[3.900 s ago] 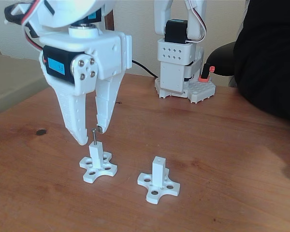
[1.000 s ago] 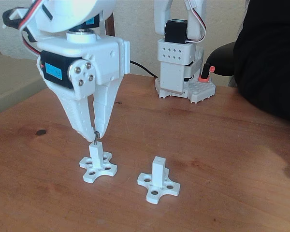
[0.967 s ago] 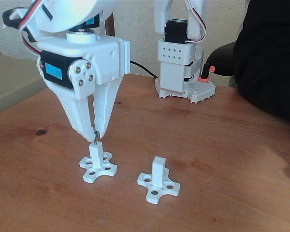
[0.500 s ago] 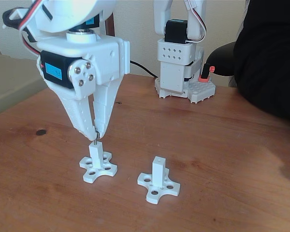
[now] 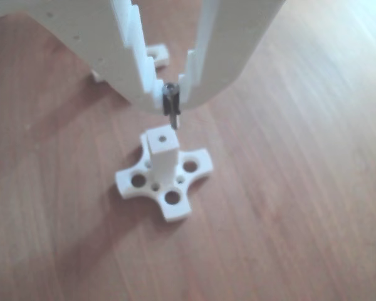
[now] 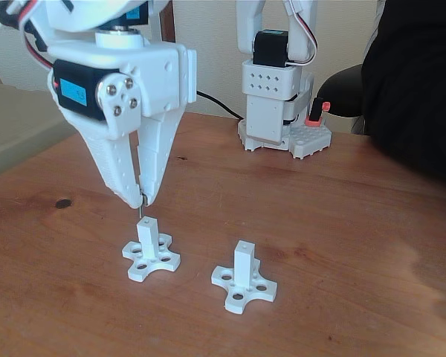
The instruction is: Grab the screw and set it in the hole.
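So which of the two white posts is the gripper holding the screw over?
The left post in the fixed view: the gripper pinches the screw just above its top. The other post, further right, has nothing over it.

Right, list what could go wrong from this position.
1. The gripper pinches the screw only near its head; it could tilt or slip out.
2. The screw tip hangs just above the white post, and the hole is tiny, so a small offset would land it on the end face.
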You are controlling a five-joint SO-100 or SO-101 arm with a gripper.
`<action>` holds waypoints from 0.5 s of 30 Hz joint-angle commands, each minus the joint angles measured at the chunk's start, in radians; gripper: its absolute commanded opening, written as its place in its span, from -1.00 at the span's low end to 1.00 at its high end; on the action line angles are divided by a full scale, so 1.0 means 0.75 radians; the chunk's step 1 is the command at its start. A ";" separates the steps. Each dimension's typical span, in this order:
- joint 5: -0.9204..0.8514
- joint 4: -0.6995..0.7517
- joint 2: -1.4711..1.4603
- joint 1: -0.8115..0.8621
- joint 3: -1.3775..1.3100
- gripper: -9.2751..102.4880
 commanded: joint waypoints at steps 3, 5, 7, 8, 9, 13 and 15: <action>-0.014 0.045 0.172 -0.016 -0.123 -0.91; -0.008 0.063 0.194 -0.039 -0.117 -0.91; 0.002 0.078 0.221 -0.070 -0.108 -0.91; 0.012 0.084 0.239 -0.094 -0.096 -0.91; 0.020 0.088 0.252 -0.112 -0.090 -0.91; 0.039 0.090 0.286 -0.166 -0.055 -0.91; 0.049 0.090 0.299 -0.192 -0.037 -0.91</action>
